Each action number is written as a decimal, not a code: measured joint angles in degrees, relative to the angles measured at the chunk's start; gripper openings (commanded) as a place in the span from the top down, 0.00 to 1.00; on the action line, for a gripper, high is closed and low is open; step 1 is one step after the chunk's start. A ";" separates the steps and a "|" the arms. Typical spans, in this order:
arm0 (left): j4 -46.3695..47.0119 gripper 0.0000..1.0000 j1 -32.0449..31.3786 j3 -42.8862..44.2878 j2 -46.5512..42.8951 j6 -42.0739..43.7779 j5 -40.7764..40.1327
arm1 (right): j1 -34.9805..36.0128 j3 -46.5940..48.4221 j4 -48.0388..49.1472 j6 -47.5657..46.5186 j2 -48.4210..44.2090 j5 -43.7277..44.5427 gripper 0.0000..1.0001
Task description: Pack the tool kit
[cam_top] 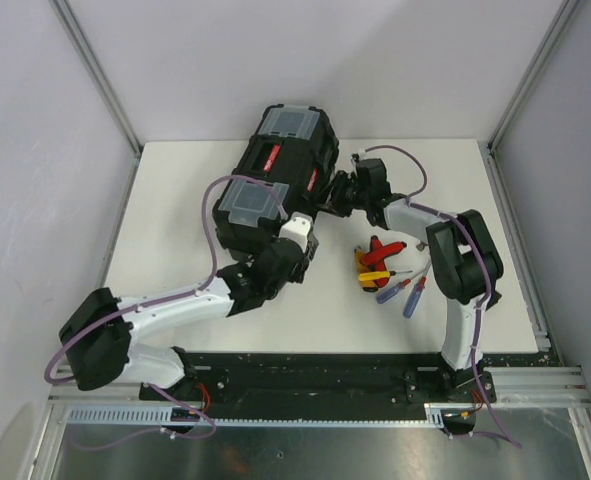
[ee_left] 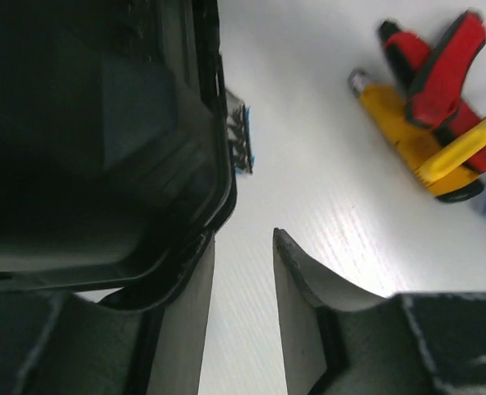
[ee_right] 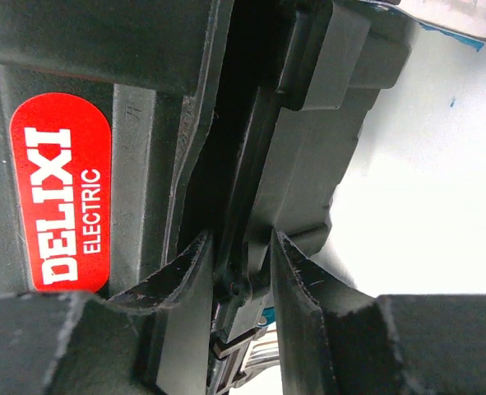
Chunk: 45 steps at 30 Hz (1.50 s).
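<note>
Toolbox (cam_top: 275, 185) sits on table (cam_top: 475, 200), right hand (ee_right: 240, 251) straddling its side ridge

The black toolbox (cam_top: 275, 175) lies askew on the white table (cam_top: 175, 200), its two clear lid compartments facing up. The left gripper (cam_top: 300, 245) sits at its near end and the right gripper (cam_top: 337, 195) at its right side, apparently touching it. Red, yellow and blue tools (cam_top: 380, 268) lie heaped beside the right arm (cam_top: 460, 260).
</note>
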 measured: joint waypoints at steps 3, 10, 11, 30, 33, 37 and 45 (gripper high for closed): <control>-0.74 0.51 0.26 2.25 -1.33 0.04 -0.04 | 0.15 0.22 0.59 0.42 0.33 0.83 0.75; -3.89 0.34 -0.39 5.25 -7.98 2.01 -4.57 | 0.22 0.24 0.72 1.18 0.39 1.20 0.79; -4.76 0.31 -1.25 5.51 -9.29 3.13 -6.19 | 0.22 0.24 0.72 1.18 0.39 1.20 0.80; -26.45 0.01 -10.36 39.19 21.64 27.69 -29.92 | 0.39 0.17 1.73 0.31 0.42 0.61 1.00; -31.17 0.01 -10.47 40.57 23.30 27.67 -30.62 | 0.39 0.17 2.01 -0.37 0.44 0.31 1.00; -36.09 0.01 -10.62 42.12 25.66 27.08 -31.45 | 0.07 0.15 3.45 -0.76 1.09 -1.46 1.00; -42.53 0.01 -10.82 42.45 31.08 23.69 -31.12 | -1.75 0.15 7.82 -1.49 3.15 -7.19 1.00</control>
